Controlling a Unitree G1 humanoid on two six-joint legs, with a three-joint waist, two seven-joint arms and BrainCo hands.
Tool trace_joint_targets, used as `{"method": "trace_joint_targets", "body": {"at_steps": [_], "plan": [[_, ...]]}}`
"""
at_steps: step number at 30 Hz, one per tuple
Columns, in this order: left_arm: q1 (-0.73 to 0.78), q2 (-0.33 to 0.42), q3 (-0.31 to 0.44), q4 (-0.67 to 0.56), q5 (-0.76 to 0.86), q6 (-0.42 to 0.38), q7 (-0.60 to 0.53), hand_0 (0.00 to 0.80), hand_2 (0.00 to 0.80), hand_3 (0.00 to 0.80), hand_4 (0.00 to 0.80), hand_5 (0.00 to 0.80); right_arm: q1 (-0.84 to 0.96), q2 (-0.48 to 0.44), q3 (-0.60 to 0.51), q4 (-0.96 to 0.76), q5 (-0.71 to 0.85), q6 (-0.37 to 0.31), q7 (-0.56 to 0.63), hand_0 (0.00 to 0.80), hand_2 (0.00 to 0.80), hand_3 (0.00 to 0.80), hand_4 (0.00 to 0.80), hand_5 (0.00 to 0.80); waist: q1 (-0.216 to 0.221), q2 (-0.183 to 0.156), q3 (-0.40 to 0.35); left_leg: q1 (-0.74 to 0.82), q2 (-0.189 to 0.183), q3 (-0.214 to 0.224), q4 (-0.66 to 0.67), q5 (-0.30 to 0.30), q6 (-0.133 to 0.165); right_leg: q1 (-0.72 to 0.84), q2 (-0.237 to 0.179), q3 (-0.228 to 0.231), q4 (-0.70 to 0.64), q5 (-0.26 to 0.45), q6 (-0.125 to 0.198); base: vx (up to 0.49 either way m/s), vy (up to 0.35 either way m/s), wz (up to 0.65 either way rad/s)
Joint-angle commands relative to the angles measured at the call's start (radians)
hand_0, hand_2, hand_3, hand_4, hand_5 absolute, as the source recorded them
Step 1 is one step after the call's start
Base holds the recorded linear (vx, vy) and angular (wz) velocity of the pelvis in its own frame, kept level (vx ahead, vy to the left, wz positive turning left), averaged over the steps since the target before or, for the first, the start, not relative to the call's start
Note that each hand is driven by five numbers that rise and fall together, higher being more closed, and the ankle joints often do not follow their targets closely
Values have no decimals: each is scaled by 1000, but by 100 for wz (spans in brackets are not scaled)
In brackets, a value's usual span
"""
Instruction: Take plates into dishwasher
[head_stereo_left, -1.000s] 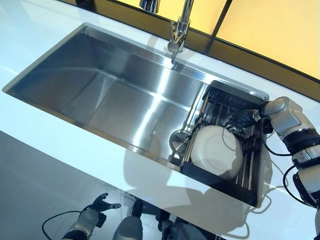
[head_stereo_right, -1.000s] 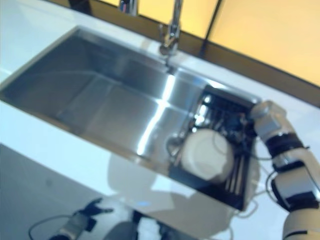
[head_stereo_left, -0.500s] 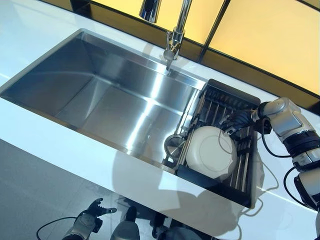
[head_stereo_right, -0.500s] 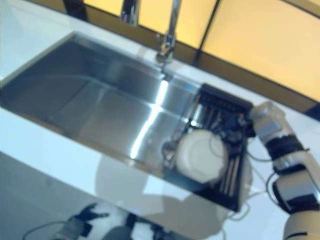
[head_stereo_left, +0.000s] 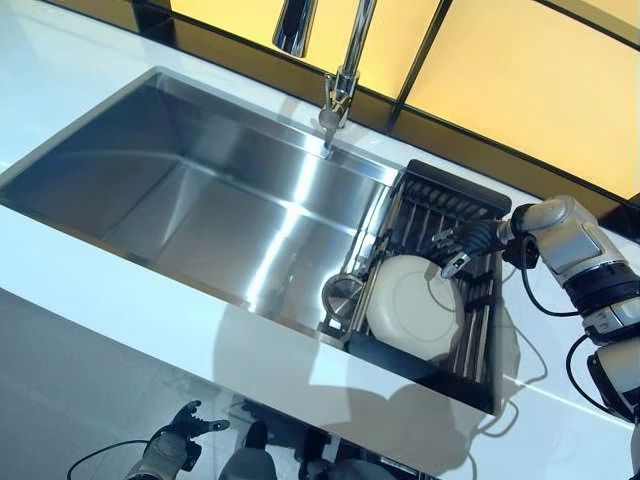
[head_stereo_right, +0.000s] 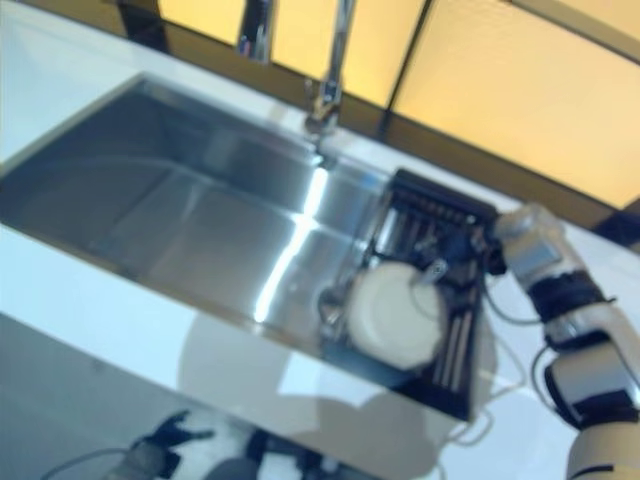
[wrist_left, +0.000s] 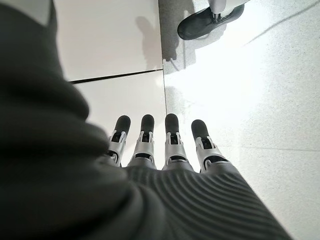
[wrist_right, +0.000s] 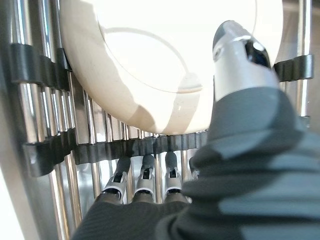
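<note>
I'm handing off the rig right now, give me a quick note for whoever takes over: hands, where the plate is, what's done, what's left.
Right hand: open, over the drying rack just behind the plate, thumb above its rim; nothing gripped.
Left hand: open, idle, hanging low beside the counter.
Plate: white, lying upside down on the rack across the right end of the sink.
Done: reach to the plate.
Left: grasp it, lift it, carry it to the dishwasher, which no view shows.
</note>
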Motion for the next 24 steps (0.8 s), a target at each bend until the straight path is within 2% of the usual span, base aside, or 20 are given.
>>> {"method": "trace_joint_targets", "body": {"at_steps": [1, 5, 10, 15, 24], "plan": [[-20, -7, 9, 40, 4, -26, 20, 0, 0, 0, 0, 0, 57, 39, 97, -89, 117, -13, 127, 0, 0, 0, 0, 0, -20, 14, -9, -48, -25, -6, 51, -110, 57, 24, -11, -46, 17, -88, 52, 16, 12, -6], [-22, -6, 8, 43, 8, -29, 17, 0, 0, 0, 0, 0, 60, 33, 98, -98, 114, -7, 102, 0, 0, 0, 0, 0, -24, 15, -7, -52, -27, -14, 53, -109, 59, 18, -10, -33, 23, -88, 51, 7, 10, -3], [-29, -5, 0, 37, 4, -32, 20, 0, 0, 0, 0, 0, 63, 24, 84, -83, 70, 1, 0, 0, 0, 0, 0, 0, -32, 20, 4, -64, -31, -27, 61, -110, 62, 5, -8, -10, 28, -82, 54, -8, 10, 4], [-35, -5, -7, 33, -9, -29, 24, 0, 0, 0, 0, 0, 61, 15, 87, -60, 18, 10, -33, 0, 0, 0, 0, 0, -38, 27, 14, -72, -34, -33, 69, -112, 68, -6, -9, 0, 40, -81, 56, -14, 20, 7], [-59, -1, -16, 38, -16, -28, 19, 0, 0, 0, 0, 0, 46, 54, 117, -29, -18, -1, 70, 0, 0, 0, 0, 0, -30, 34, 37, -86, -37, -37, 83, -113, 74, -13, -15, -7, 51, -83, 55, -1, 3, 0]]}}
